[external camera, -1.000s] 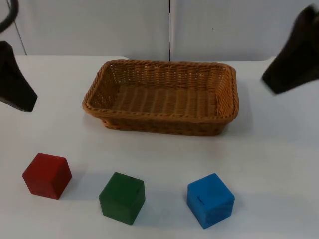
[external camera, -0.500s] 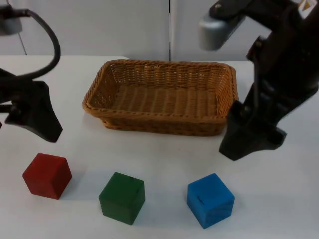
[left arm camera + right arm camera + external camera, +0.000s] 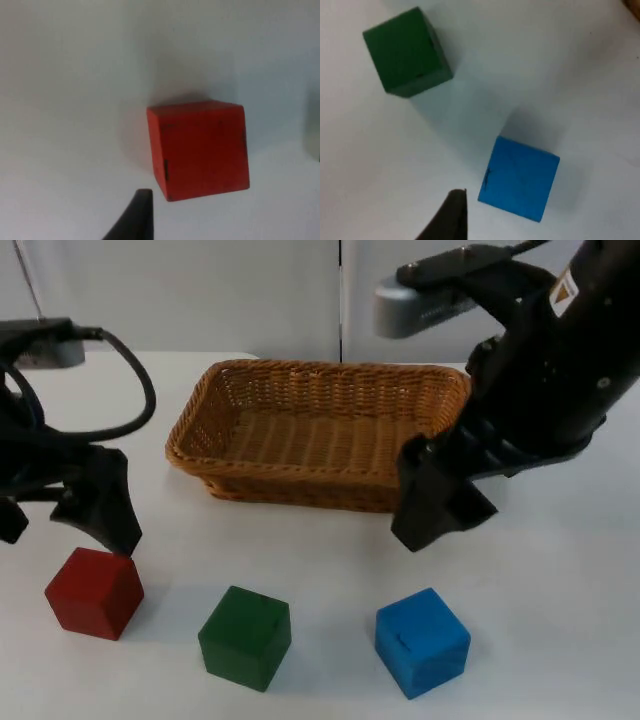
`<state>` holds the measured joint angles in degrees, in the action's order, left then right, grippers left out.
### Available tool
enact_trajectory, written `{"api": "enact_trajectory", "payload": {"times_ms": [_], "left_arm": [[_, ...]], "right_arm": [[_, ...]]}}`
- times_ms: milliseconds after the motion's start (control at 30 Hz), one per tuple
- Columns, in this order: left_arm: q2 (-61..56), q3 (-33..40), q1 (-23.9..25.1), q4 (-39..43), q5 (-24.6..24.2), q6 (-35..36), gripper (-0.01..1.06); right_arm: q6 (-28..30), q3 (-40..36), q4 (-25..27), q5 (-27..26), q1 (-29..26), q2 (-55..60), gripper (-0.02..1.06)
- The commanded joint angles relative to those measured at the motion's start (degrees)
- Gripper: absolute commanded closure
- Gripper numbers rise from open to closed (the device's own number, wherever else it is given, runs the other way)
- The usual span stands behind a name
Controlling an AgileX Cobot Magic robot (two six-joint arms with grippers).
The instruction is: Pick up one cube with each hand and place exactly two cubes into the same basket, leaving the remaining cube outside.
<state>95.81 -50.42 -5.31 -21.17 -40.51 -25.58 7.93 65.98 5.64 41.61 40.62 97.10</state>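
red cube [image 3: 94,592] | green cube [image 3: 245,636] | blue cube [image 3: 422,641] in row | wicker basket [image 3: 205,416] behind

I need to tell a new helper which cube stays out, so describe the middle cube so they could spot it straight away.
Start at the basket in the middle of the table. In front of it three cubes stand in a row, apart from one another. The one you want is the green cube, between the red cube and the blue cube, and the only one with no gripper close above it.
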Motion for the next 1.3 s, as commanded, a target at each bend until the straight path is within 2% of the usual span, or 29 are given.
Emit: {"api": "enact_trajectory", "payload": {"times_ms": [0, 33, 200, 500, 733, 867, 1267], "left_arm": [[1.57, -0.25, -0.40, 0.58, 1.87, -0.26, 0.00], [1.57, -0.25, -0.40, 0.58, 1.87, -0.26, 0.00], [3.56, -0.25, -0.40, 0.73, 3.67, -0.26, 0.00], [5.80, -0.13, -0.40, 0.68, 5.47, -0.26, 0.00], [8.31, -0.13, -0.40, 0.68, 7.43, -0.69, 0.00], [9.88, -0.13, -0.40, 0.68, 10.27, -1.17, 0.00], [14.75, -0.13, -0.40, 0.68, 13.54, -1.17, 0.00]], "right_arm": [[-4.51, 0.24, -1.73, -1.35, 0.14, 0.17, 0.00], [-4.51, 0.24, -1.73, -1.35, 0.14, 0.17, 0.00], [-16.08, 0.24, -9.26, -2.71, 2.63, 4.35, 0.00], [-23.29, 0.24, -9.77, -6.88, 4.73, 10.51, 0.00], [-24.78, 0.24, -9.77, -9.29, 4.73, 14.24, 0.00], [-24.78, 0.24, -9.49, -10.97, 4.73, 16.51, 0.00], [-24.78, 0.24, -8.51, -12.93, 4.73, 21.61, 0.00]]}}
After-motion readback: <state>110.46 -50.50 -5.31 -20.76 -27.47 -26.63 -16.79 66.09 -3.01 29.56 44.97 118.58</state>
